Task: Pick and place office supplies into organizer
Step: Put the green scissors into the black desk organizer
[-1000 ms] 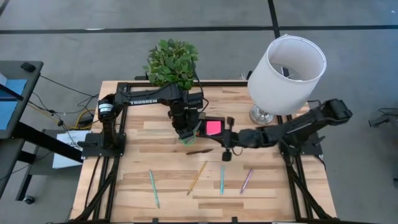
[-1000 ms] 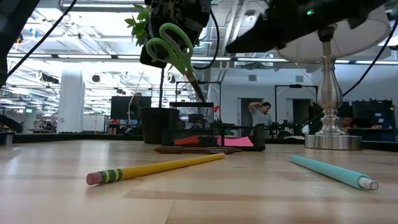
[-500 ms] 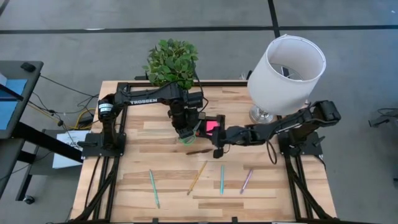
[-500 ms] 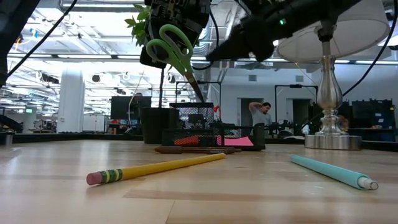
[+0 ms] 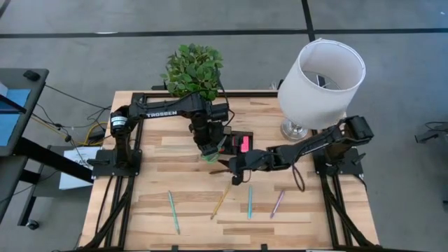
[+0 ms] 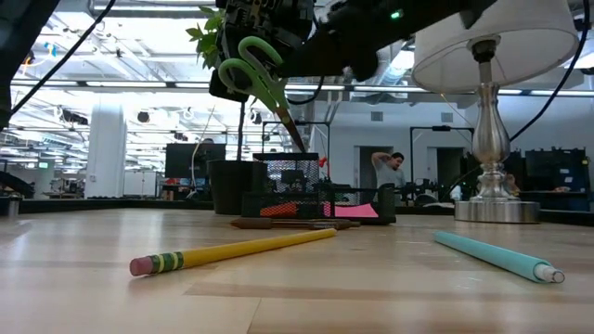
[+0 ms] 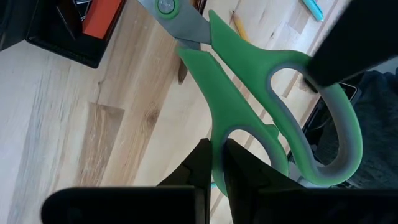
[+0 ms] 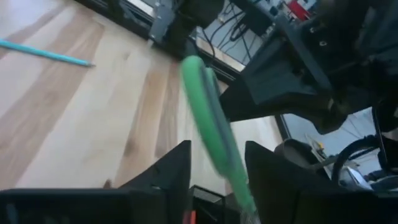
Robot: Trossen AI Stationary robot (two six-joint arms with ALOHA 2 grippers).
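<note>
Half the organizer [image 5: 241,140] behind arms

One camera hangs high and looks straight down on the whole table [image 5: 161,203]. One sits low on the table top, looking flat across into the room. Each arm has a wrist camera, very close up. All four see the green scissors [image 6: 258,70].
</note>
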